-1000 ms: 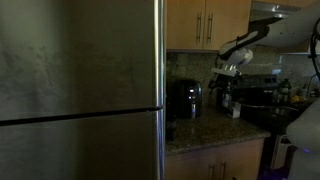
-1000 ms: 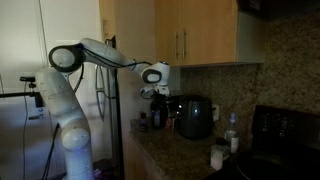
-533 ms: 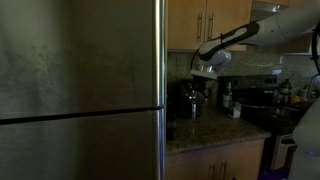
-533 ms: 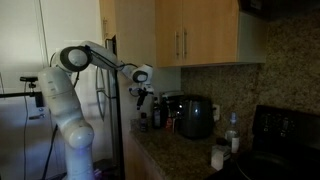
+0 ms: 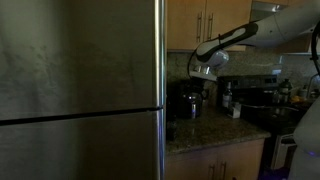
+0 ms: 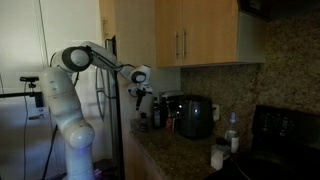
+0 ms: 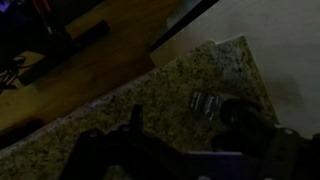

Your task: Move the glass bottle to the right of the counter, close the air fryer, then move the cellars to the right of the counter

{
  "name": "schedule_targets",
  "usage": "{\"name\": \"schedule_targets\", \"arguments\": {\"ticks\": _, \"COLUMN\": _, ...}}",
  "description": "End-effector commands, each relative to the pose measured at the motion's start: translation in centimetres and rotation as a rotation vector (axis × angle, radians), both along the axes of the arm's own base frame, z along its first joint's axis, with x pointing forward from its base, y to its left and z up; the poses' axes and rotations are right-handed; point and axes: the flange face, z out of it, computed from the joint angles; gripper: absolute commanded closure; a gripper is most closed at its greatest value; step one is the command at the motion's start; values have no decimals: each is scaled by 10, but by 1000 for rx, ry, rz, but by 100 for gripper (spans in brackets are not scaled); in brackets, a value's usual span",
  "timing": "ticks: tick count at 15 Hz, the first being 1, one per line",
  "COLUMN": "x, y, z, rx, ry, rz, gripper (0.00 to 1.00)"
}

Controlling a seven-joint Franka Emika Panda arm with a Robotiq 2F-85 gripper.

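Observation:
The black air fryer [image 6: 195, 116] stands on the speckled granite counter [image 6: 170, 160]; it also shows in an exterior view [image 5: 187, 99]. A slim dark glass bottle [image 6: 157, 114] stands left of it, near the counter's end. My gripper [image 6: 140, 94] hovers above that end of the counter, beside the bottle, and shows above the air fryer in an exterior view [image 5: 201, 72]. In the dark wrist view my gripper [image 7: 205, 142] looks open and empty over the granite, with a dark round thing [image 7: 240, 112] just ahead. Small pale cellars [image 6: 217, 155] stand near the counter's front.
A large steel fridge [image 5: 80, 90] fills the space beside the counter. Wooden wall cabinets [image 6: 190, 35] hang overhead. A black stove [image 6: 285, 130] lies past the air fryer. A pale-topped clear bottle [image 6: 233, 132] stands by the cellars. A small dark-capped bottle stands on the granite.
Over the last second my arm swung from above the air fryer towards the fridge end of the counter and dropped a little. It has barely moved in the last half second.

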Motion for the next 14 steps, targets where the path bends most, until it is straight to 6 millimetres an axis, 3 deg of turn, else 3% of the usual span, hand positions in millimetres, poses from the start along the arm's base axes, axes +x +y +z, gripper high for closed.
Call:
{"name": "schedule_targets", "arguments": {"ticks": 1, "x": 1, "y": 51, "z": -2, "rx": -10, "ry": -60, "rz": 190, "gripper": 0}}
{"name": "schedule_targets", "arguments": {"ticks": 4, "x": 5, "y": 74, "z": 3, "rx": -47, "ry": -214, "rz": 262, "gripper": 0}}
{"name": "schedule_targets", "arguments": {"ticks": 5, "x": -4, "y": 68, "z": 2, "rx": -37, "ry": -135, "rz": 218, "gripper": 0}}
{"name": "schedule_targets", "arguments": {"ticks": 8, "x": -4, "y": 72, "z": 1, "rx": -39, "ry": -147, "rz": 220, "gripper": 0}}
{"name": "schedule_targets", "arguments": {"ticks": 14, "x": 34, "y": 87, "z": -39, "rx": -127, "ry": -276, "rz": 118, "gripper": 0}}
